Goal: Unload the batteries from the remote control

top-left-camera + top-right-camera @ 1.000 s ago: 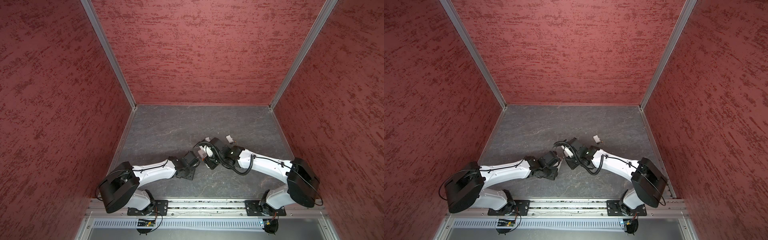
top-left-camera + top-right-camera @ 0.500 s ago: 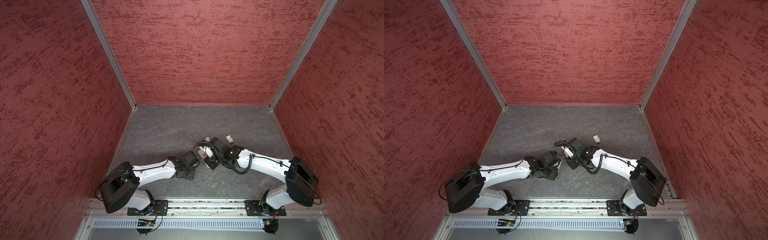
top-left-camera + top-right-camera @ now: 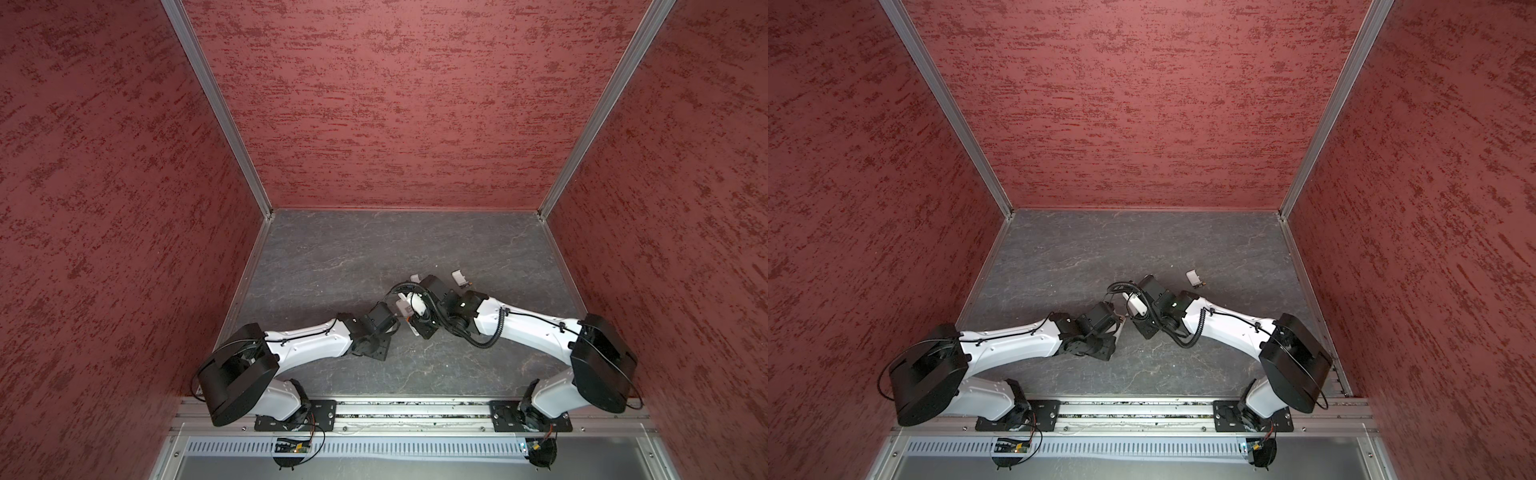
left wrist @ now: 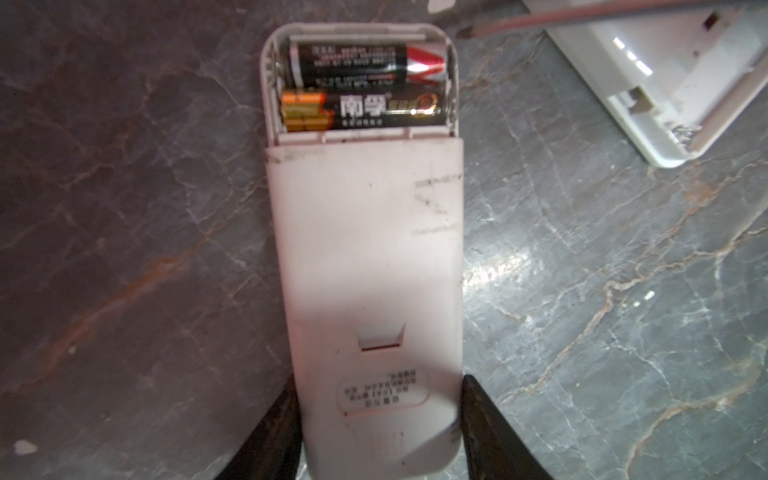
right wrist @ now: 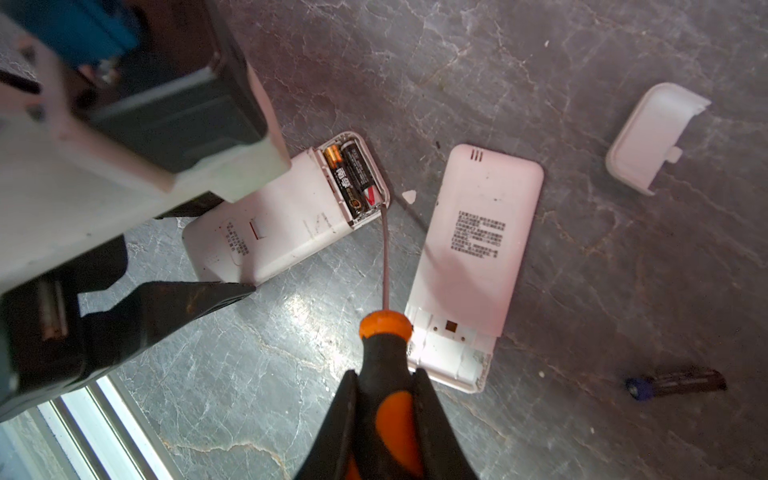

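Observation:
A white remote control [image 4: 365, 249] lies back up on the grey floor, its compartment open with two dark batteries [image 4: 361, 110] side by side inside. My left gripper [image 4: 379, 384] is shut on the remote's other end, one finger on each long side. My right gripper [image 5: 385, 374] is shut on the handle of an orange-and-black screwdriver [image 5: 384, 345]. Its thin shaft reaches to the compartment's end wall beside the batteries [image 5: 353, 183]. In both top views the two grippers meet at mid-floor, left gripper [image 3: 397, 324] facing right gripper [image 3: 417, 328].
A second white remote [image 5: 473, 249] with an empty compartment lies close beside the screwdriver. A loose white cover [image 5: 652, 137] and a loose dark battery [image 5: 677, 382] lie farther off; the cover [image 3: 458, 276] also shows in both top views. Red walls enclose the floor.
The right arm has shifted very slightly. Both grips are unchanged.

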`<act>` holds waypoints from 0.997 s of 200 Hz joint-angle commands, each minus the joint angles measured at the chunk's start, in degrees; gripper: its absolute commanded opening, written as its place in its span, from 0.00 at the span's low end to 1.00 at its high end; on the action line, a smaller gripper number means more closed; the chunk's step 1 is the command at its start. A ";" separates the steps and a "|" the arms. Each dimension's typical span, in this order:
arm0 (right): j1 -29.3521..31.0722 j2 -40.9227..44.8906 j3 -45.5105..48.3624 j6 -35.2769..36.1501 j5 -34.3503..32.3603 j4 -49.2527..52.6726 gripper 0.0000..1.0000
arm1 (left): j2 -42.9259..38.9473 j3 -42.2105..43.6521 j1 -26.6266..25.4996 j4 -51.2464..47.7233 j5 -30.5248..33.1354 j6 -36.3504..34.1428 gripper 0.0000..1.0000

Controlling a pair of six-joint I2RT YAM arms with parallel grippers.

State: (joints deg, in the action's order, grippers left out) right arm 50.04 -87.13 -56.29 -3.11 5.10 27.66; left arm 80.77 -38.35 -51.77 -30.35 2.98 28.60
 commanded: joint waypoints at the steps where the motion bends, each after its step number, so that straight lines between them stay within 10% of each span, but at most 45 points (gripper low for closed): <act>1: -0.26 -0.15 -0.70 2.38 -1.02 0.71 0.00 | 1.58 0.97 -0.11 -1.29 -3.49 -0.55 0.45; 199: -0.22 0.15 -2.29 7.24 -1.55 0.29 0.00 | 2.55 0.64 -0.23 -1.04 -4.82 -1.05 0.45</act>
State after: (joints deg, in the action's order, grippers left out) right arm 50.04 -87.88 -56.75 2.87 4.40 28.53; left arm 81.10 -38.59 -51.72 -30.44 2.85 28.21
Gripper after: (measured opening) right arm 0.202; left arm 0.553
